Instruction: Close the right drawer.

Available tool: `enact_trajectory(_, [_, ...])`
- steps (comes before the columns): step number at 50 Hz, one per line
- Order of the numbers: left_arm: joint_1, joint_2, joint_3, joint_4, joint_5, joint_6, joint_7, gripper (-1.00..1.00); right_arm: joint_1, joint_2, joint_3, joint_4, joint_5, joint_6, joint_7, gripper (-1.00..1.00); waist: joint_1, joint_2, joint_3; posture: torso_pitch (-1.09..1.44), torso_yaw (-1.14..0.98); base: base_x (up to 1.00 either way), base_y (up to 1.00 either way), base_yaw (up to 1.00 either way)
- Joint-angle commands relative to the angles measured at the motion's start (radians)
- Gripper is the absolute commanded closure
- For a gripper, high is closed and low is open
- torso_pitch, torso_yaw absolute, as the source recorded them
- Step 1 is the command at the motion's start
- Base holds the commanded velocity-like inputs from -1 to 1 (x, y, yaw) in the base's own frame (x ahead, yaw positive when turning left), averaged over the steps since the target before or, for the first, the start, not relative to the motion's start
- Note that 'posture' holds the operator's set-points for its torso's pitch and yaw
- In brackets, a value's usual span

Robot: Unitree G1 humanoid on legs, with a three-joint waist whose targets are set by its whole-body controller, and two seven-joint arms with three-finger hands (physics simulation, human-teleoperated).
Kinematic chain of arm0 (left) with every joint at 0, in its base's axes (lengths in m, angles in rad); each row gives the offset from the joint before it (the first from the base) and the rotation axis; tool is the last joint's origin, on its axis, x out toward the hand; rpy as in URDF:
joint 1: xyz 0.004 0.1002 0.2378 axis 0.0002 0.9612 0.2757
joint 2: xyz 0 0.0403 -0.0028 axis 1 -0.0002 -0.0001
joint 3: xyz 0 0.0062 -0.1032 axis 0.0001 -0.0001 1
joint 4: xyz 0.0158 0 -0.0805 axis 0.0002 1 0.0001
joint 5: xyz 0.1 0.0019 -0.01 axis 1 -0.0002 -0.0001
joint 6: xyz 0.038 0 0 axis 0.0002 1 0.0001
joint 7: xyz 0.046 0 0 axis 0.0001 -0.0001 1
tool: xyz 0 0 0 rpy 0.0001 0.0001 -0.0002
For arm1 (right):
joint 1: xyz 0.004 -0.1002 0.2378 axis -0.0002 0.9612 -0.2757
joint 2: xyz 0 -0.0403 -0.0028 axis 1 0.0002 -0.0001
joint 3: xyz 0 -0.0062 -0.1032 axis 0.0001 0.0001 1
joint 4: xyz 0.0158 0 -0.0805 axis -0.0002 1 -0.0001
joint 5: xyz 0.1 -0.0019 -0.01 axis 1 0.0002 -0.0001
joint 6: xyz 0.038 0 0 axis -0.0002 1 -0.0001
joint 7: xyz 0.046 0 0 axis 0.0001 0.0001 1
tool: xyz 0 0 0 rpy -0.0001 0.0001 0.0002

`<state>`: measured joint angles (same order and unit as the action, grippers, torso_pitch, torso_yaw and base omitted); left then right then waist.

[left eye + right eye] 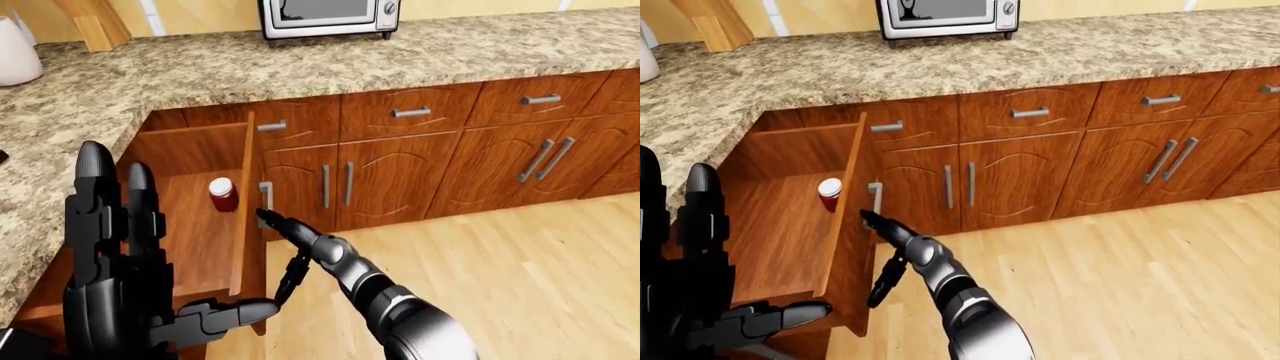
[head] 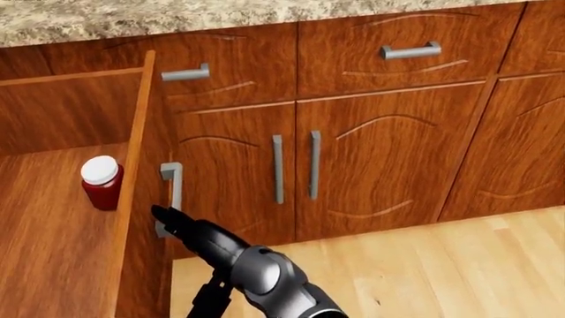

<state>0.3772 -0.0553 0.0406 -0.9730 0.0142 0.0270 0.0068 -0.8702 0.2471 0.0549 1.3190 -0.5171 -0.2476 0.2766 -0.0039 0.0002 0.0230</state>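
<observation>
The open drawer (image 1: 205,232) holds one dark red bottle with a white cap (image 1: 222,194), standing upright near the drawer's front panel. The drawer is reddish-brown wood, pulled far out from under the granite surface (image 1: 300,67) at about 9 o'clock in the left-eye view, its long axis running toward the camera. The right hand (image 2: 167,218) touches the grey handle (image 2: 171,192) with fingers extended, not clenched; the left hand (image 1: 125,289) is raised, fingers spread and grasping nothing.

A microwave (image 1: 328,16) sits on the granite counter (image 1: 200,71); wooden floor (image 1: 520,270) lies below.

head view close on drawer (image 2: 79,232), eye views wider, higher
</observation>
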Motion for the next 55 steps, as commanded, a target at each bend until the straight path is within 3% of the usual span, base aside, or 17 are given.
enact_trajectory(1, [-0.005,0.001,-0.001,-0.035,-0.001,-0.026,0.001,-1.0,-0.037,0.024,0.014,-0.029,-0.003,-0.046,0.056,-1.0,0.009,0.006,-0.015,0.0,0.0,0.0,0.0,0.0])
enact_trajectory(8, [-0.006,0.002,-0.003,-0.031,0.003,-0.028,0.002,-1.0,-0.09,-0.034,-0.01,-0.093,0.08,-0.027,0.053,-1.0,0.011,0.003,-0.01,0.0,0.0,0.0,0.0,0.0])
enact_trajectory(12, [-0.008,0.002,-0.001,-0.03,0.001,-0.027,0.003,-1.0,-0.062,-0.104,-0.027,-0.27,0.151,0.04,0.066,-1.0,0.017,-0.002,-0.005,0.0,0.0,0.0,0.0,0.0])
enact_trajectory(17, [-0.001,0.004,-0.015,-0.025,0.013,-0.037,0.006,-1.0,0.133,-0.202,-0.017,-0.889,0.213,0.355,0.122,-1.0,0.035,-0.014,-0.001,0.0,0.0,0.0,0.0,0.0])
enact_trajectory(21, [0.001,0.008,-0.021,-0.017,0.016,-0.043,0.01,-1.0,0.28,-0.27,-0.044,-1.294,0.244,0.55,0.139,-1.0,0.038,-0.02,-0.003,0.0,0.0,0.0,0.0,0.0])
enact_trajectory(26, [0.006,0.012,-0.029,-0.015,0.02,-0.048,0.015,-1.0,0.46,-0.308,-0.055,-1.617,0.266,0.665,0.125,-1.0,0.035,-0.026,-0.012,0.0,0.0,0.0,0.0,0.0])
enact_trajectory(29, [0.009,0.015,-0.036,-0.014,0.025,-0.051,0.017,-1.0,0.609,-0.313,-0.09,-1.838,0.285,0.703,0.087,-1.0,0.032,-0.025,-0.014,0.0,0.0,0.0,0.0,0.0])
enact_trajectory(34, [0.009,0.019,-0.044,-0.009,0.032,-0.055,0.022,-1.0,0.795,-0.307,-0.166,-2.021,0.355,0.654,0.021,-1.0,0.032,-0.021,-0.008,0.0,0.0,0.0,0.0,0.0])
enact_trajectory(37, [0.007,0.02,-0.044,-0.007,0.031,-0.055,0.022,-1.0,0.927,-0.271,-0.236,-2.028,0.437,0.465,-0.049,-1.0,0.029,-0.019,-0.007,0.0,0.0,0.0,0.0,0.0])
enact_trajectory(39, [0.006,0.021,-0.042,-0.003,0.028,-0.055,0.021,-1.0,0.96,-0.261,-0.263,-2.008,0.468,0.371,-0.089,-1.0,0.025,-0.019,-0.009,0.0,0.0,0.0,0.0,0.0])
enact_trajectory(44, [0.005,0.022,-0.044,0.0,0.031,-0.056,0.02,-1.0,0.991,-0.243,-0.308,-1.996,0.518,0.196,-0.197,-1.0,0.018,-0.015,-0.012,0.0,0.0,0.0,0.0,0.0])
enact_trajectory(52, [-0.001,0.027,-0.048,0.005,0.036,-0.051,0.024,-1.0,1.001,-0.244,-0.341,-1.964,0.56,0.146,-0.281,-1.0,0.014,-0.015,-0.015,0.0,0.0,0.0,0.0,0.0])
enact_trajectory(55, [0.0,0.027,-0.067,-0.004,0.052,-0.047,0.026,-1.0,0.999,-0.246,-0.328,-1.947,0.564,0.145,-0.284,-1.0,0.015,-0.016,-0.015,0.0,0.0,0.0,0.0,0.0])
